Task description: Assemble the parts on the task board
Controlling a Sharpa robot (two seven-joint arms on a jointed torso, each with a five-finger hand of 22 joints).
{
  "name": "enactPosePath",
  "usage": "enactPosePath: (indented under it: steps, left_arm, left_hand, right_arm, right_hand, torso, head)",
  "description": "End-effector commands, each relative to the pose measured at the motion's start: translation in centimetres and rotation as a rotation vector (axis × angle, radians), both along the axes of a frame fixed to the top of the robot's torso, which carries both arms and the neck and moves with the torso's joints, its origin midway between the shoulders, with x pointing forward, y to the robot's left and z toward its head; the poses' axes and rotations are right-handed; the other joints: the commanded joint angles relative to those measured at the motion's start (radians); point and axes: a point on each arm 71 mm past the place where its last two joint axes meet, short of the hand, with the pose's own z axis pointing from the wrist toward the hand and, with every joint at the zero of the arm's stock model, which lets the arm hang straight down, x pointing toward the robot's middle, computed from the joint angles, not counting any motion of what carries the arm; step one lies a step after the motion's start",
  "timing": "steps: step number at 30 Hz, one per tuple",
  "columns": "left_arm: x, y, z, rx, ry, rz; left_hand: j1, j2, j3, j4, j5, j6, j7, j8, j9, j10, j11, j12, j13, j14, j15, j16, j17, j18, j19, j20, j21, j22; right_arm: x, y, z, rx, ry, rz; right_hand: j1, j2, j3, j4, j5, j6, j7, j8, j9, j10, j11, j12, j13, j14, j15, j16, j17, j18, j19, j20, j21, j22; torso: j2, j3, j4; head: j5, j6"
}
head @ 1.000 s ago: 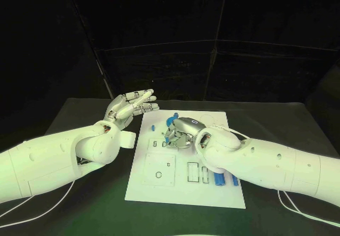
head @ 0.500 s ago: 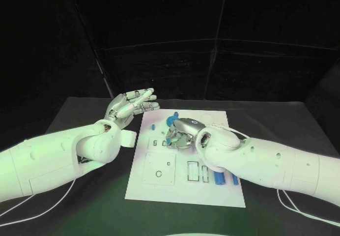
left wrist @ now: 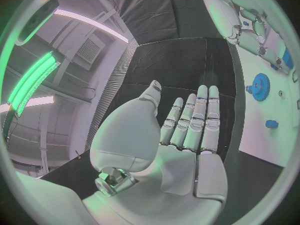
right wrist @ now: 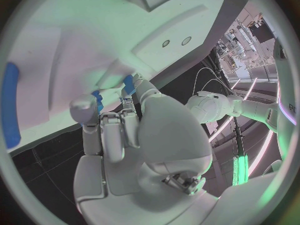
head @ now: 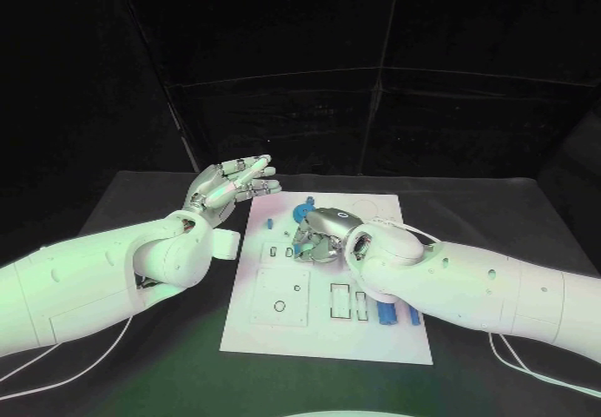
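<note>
The white task board (head: 282, 334) lies in the middle of the black table. My right hand (head: 320, 233) reaches down onto its far middle with the fingers curled. In the right wrist view its fingertips (right wrist: 111, 116) pinch a small blue part (right wrist: 128, 83) right at the board's surface. My left hand (head: 233, 184) hangs raised beyond the board's far left corner, palm flat and fingers apart, holding nothing; the left wrist view shows it (left wrist: 187, 130) the same way. A blue gear (head: 300, 211) sits on the board just beyond the right hand, also seen as the gear (left wrist: 259, 86) from the left wrist.
Two blue pegs (head: 401, 316) lie near the board's right edge under my right forearm. Beside them are two empty black-outlined slots. A small blue part (left wrist: 270, 124) sits near the gear. Black table (head: 138, 217) surrounds the board.
</note>
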Motion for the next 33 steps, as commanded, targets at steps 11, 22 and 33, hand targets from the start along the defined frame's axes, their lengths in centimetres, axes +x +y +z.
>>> enactPosePath:
  steps: [11, 22, 33]
  left_arm:
    - [-0.01, -0.15, 0.15, -0.006, -0.006, -0.01]
    - [-0.03, -0.14, 0.17, -0.006, -0.007, -0.009]
    - [-0.03, -0.12, 0.17, -0.006, -0.006, -0.01]
  left_hand:
    - [-0.005, 0.009, 0.001, -0.005, -0.003, -0.008, 0.066, -0.004, -0.001, 0.006, 0.003, -0.004, -0.001, 0.007, -0.002, -0.002, -0.001, 0.011, 0.006, -0.002, -0.003, -0.001]
    - [-0.006, 0.009, 0.0, -0.006, -0.003, -0.011, 0.067, -0.006, -0.001, 0.004, 0.004, -0.006, -0.001, 0.007, -0.001, -0.004, -0.001, 0.011, 0.006, -0.002, -0.005, -0.002]
    - [-0.006, 0.009, 0.0, -0.006, -0.003, -0.011, 0.067, -0.006, -0.001, 0.004, 0.004, -0.006, -0.001, 0.007, -0.001, -0.004, -0.001, 0.011, 0.006, -0.002, -0.005, -0.002]
  right_arm:
    - [-0.22, 0.04, -0.76, -0.064, 0.032, 0.007]
    - [-0.12, -0.02, -0.58, -0.044, 0.007, -0.015]
    - [-0.16, 0.02, -0.39, -0.015, -0.014, -0.036]
  right_hand:
    - [-0.025, -0.014, 0.002, -0.001, -0.003, -0.005, 0.004, -0.006, -0.002, -0.008, 0.0, -0.005, 0.07, 0.087, -0.005, -0.002, 0.165, -0.015, -0.003, -0.002, -0.003, -0.004]
    - [-0.044, -0.034, 0.004, 0.002, 0.015, -0.044, 0.019, -0.028, -0.009, -0.019, 0.012, -0.015, 0.058, 0.086, 0.005, -0.004, 0.162, -0.015, -0.005, 0.005, -0.006, -0.009]
    - [-0.076, -0.058, -0.006, 0.018, 0.02, -0.061, 0.026, -0.034, -0.009, -0.027, 0.02, -0.021, 0.05, 0.086, 0.012, -0.005, 0.16, -0.013, -0.007, 0.013, -0.008, -0.013]
  torso:
    - [0.001, -0.0003, 0.001]
    - [0.001, 0.0002, 0.0005]
    - [0.0, 0.0003, 0.0002]
  head:
    - [-0.001, -0.003]
    - [0.0, -0.003]
    - [0.002, -0.003]
